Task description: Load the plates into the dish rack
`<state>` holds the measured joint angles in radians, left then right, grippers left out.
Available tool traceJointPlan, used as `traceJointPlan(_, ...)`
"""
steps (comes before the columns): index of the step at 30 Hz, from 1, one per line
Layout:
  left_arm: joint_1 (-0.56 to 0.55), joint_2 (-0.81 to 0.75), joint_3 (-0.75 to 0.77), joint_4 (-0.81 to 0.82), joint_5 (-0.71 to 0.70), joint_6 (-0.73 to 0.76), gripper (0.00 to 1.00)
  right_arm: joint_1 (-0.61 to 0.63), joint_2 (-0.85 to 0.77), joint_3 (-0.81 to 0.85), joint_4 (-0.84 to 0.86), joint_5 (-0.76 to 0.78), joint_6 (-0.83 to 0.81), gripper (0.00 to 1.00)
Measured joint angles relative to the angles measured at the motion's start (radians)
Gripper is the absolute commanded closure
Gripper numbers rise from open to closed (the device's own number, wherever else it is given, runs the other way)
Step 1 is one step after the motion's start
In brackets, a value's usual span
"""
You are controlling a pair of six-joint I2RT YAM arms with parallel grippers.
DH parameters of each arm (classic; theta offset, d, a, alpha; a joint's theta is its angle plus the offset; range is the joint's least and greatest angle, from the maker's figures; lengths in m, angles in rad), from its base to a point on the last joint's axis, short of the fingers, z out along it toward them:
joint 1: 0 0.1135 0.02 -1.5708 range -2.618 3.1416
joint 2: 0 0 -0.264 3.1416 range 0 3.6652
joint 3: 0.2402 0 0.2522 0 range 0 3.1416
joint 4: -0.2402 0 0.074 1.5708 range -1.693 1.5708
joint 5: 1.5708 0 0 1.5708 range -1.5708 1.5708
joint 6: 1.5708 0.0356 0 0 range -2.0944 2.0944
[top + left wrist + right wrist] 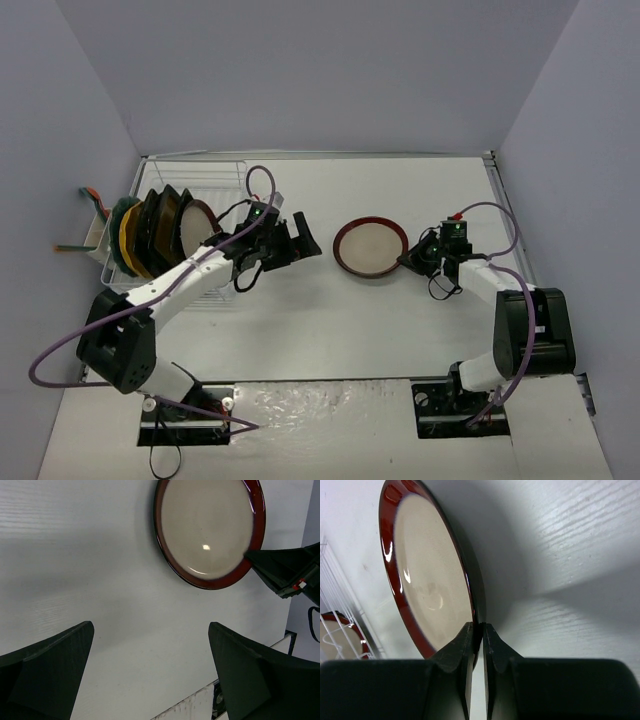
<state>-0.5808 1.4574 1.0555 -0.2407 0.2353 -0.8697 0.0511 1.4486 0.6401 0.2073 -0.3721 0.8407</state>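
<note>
A round cream plate with a red rim (370,246) is held up at a tilt mid-table. My right gripper (412,258) is shut on its right rim; the right wrist view shows the plate (427,575) with its edge pinched between my fingertips (468,636). The left wrist view also shows the plate (207,527). My left gripper (300,240) is open and empty, held above the table to the plate's left, fingers (50,670) spread wide. The dish rack (190,215) stands at far left and holds several plates on edge: teal, yellow, black squares and a cream red-rimmed one (198,228).
A small caddy (95,230) with utensils hangs on the rack's left side. Walls close in on the left, back and right. The right arm's base (430,399) sits near the right front. The table's front edge shows in the left wrist view (200,700).
</note>
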Motion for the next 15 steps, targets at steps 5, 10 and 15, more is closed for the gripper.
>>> traceJointPlan(5, -0.043, 0.119, -0.001, 0.072, 0.006, -0.1, 0.03, 0.003, -0.015, -0.033, -0.007, -0.029, 0.067, 1.0)
traceJointPlan(10, -0.068, 0.231, -0.001, 0.143, 0.028, -0.199, 0.03, 0.006, -0.019, -0.045, -0.01, -0.063, 0.144, 1.0)
traceJointPlan(15, -0.075, 0.316, 0.0, 0.203, 0.039, -0.284, 0.03, 0.013, -0.041, -0.076, -0.012, -0.091, 0.228, 1.0)
